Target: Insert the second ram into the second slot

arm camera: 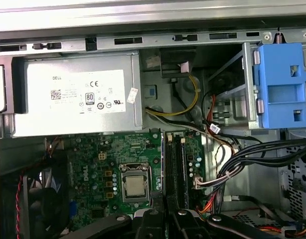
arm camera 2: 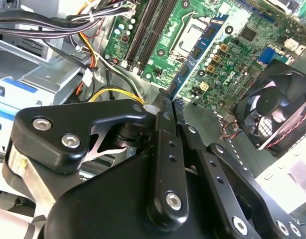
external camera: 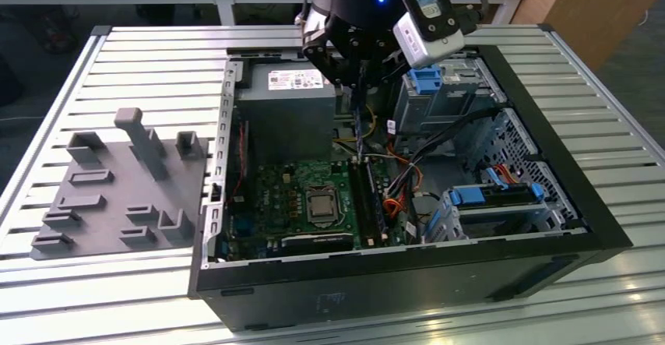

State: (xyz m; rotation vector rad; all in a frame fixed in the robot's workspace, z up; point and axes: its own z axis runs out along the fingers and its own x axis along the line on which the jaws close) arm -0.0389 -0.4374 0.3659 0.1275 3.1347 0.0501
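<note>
Fingers (arm camera 2: 163,129) look clenched on ram (external camera: 359,123). Stick hangs edge-on over far end of slots (external camera: 368,197), not seated yet. I'd say keep it square over second slot, notch lined up, clear of cables (external camera: 447,131) at right, then press straight down.

A lab: opened computer tower (external camera: 395,283) and grey fixture (external camera: 104,224) on slatted aluminium table (external camera: 135,57).

Black metal PC case (external camera: 416,279) on slatted metal table (external camera: 156,57); grey plastic tray (external camera: 104,197) at the exterior view's left. Inside, grey PSU box (external camera: 286,119) behind green mobo (external camera: 276,197); gripper (external camera: 357,86) w/ thin RAM stick (external camera: 360,131) above.
</note>
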